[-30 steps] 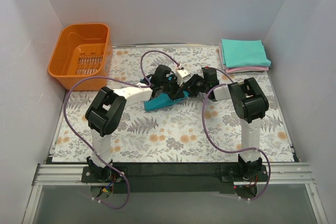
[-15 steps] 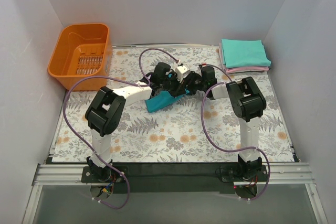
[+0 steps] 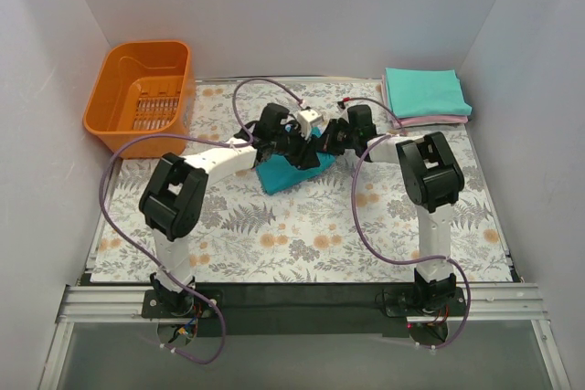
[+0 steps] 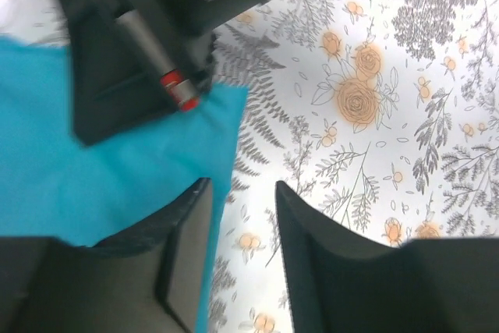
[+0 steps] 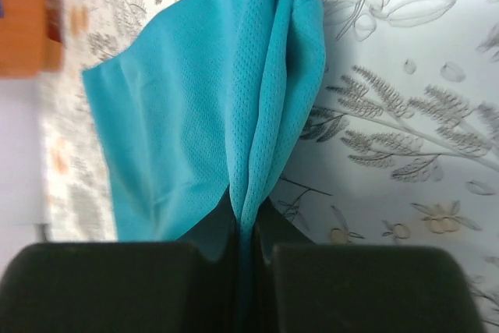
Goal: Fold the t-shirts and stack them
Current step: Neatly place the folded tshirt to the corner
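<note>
Cloth handling at mid-table: the deep teal-blue t-shirt point(image 3: 288, 173) lay bunched near the middle of the floral table point(image 3: 274, 244), with both arms meeting over it. The right gripper point(image 5: 245, 232) was pressed together on a gathered fold of this shirt. The left gripper point(image 4: 242, 189) stood spread at the shirt's edge, bare table showing between its jaws. The mint-teal t-shirt point(image 3: 422, 91) lay folded on the pink t-shirt point(image 3: 430, 121) at the far right corner; the orange basket point(image 3: 105, 98) sat far left.

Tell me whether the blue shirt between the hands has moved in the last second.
Yes, slightly: the blue shirt has shifted to the right in the top view, toward the folded mint shirt at the far right corner.
</note>
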Tool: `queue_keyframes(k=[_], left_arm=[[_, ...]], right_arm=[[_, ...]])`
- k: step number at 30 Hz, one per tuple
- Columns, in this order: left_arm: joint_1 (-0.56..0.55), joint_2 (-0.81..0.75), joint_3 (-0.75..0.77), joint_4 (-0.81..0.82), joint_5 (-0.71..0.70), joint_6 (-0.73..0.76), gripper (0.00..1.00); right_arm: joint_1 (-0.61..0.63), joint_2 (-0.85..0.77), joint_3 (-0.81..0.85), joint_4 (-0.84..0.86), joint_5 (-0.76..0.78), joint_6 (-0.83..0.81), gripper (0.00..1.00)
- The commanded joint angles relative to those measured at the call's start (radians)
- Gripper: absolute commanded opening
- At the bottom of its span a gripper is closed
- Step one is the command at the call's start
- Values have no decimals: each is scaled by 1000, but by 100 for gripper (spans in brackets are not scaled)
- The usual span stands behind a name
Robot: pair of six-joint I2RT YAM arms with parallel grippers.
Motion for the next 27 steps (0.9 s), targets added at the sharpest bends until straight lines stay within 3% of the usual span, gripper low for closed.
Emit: queue_keyframes(k=[1, 4, 7, 8, 20, 27], left_arm=[[96, -170, 22, -84, 37, -75, 41], [156, -185, 65, -190, 5, -77, 57], [196, -195, 75, -244, -26, -68, 60], [208, -198, 74, -260, -32, -62, 71], [217, -222, 17, -227, -56, -66, 71], [219, -228, -6, -210, -61, -65, 71]], right_arm=[[-17, -109, 97, -167, 81, -311, 1], [-37, -120, 174, -284, 141, -486, 1], [-56, -126, 218, -338, 201, -639, 1], [-59, -126, 252, -375, 211, -670, 1], [-186, -68, 488, -491, 274, -1001, 1], [-267, 3, 680, -582, 277, -1060, 1]])
